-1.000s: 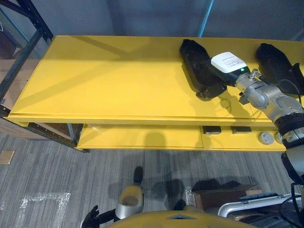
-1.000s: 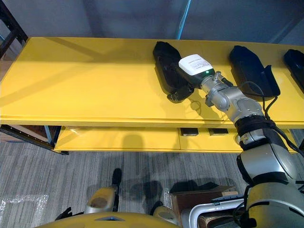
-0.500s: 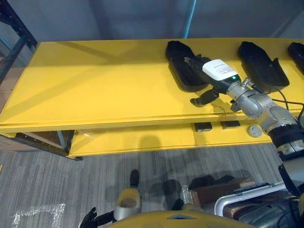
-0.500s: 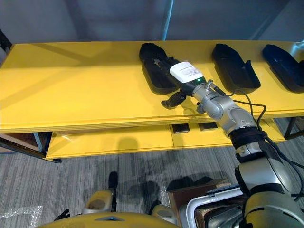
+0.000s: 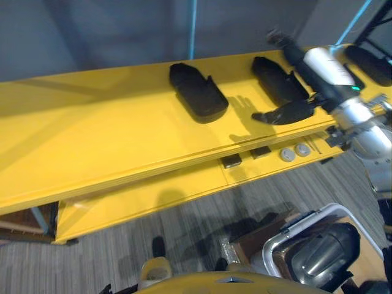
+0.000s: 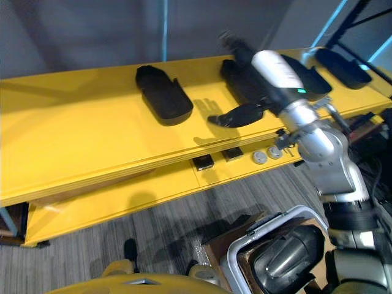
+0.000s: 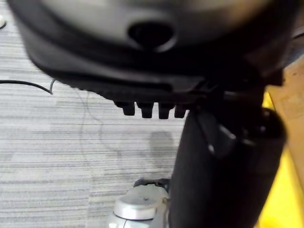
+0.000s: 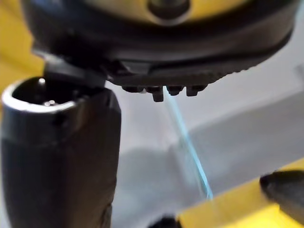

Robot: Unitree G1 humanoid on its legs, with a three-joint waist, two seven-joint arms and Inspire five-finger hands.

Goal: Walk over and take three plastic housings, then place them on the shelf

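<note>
Four black plastic housings lie in a row on the yellow shelf top (image 5: 92, 135): one (image 5: 196, 95) in the middle, a second (image 5: 278, 79) to its right, a third (image 5: 367, 61) and a fourth at the far right. My right hand (image 5: 288, 111) hovers open above the shelf, in front of the second housing, with its thumb spread and nothing in it. The right wrist view shows a housing's tip (image 8: 285, 185) on the yellow top. My left hand (image 7: 152, 110) hangs open over the grey carpet and holds nothing.
Under the top runs a lower yellow ledge with two dark pads (image 5: 231, 160) and two round knobs (image 5: 294, 150). A grey-framed bin (image 5: 318, 251) and a cardboard box (image 5: 254, 242) stand on the carpet at the lower right. A blue pole (image 5: 193, 24) rises behind the shelf.
The camera has swung to the right. My right hand has come off the middle housing, left it on the shelf, and risen to the right over the second one.
</note>
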